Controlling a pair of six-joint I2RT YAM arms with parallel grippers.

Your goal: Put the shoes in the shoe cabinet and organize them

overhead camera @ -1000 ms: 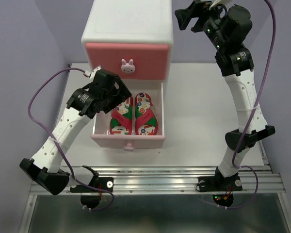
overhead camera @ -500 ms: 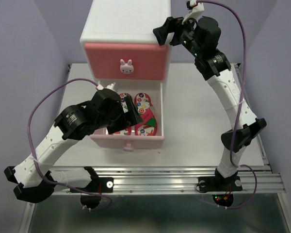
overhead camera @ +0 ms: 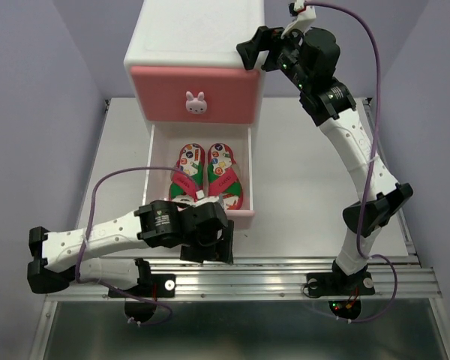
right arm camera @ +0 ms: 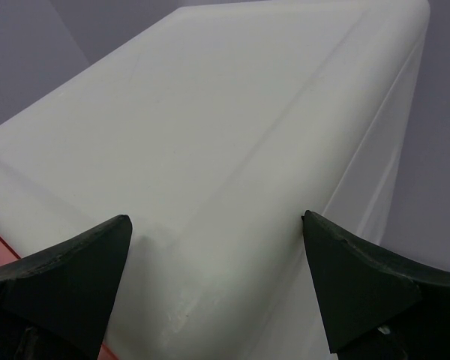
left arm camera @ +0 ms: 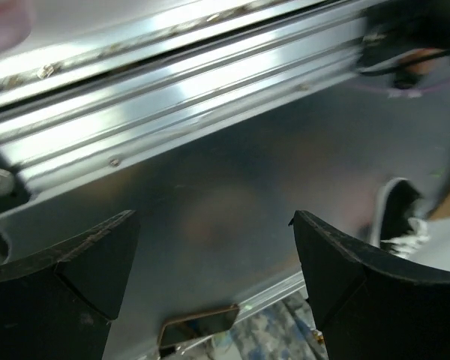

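Left pincer [overhead camera: 214,244], wide and holding nothing, is pulling back from the open lower drawer [overhead camera: 249,169] and is now hanging low just in front of its near panel, at the near edge of the table [overhead camera: 285,195]. Right pincer [overhead camera: 253,46], also wide and empty, is staying at the near right corner of the shoe cabinet [overhead camera: 199,30]. The 2 red sandals [overhead camera: 208,176] are lying side by side inside the drawer, so closing it is probably coming next.

Shoe cabinet [right arm camera: 232,135]: smooth white plastic, satin sheen. Frame rail [left arm camera: 172,82]: ribbed bare metal, glossy. Fingers [right arm camera: 60,285]: matt black plastic. Sandals [overhead camera: 208,176]: smooth printed insoles. Surface [overhead camera: 307,172]: matt white
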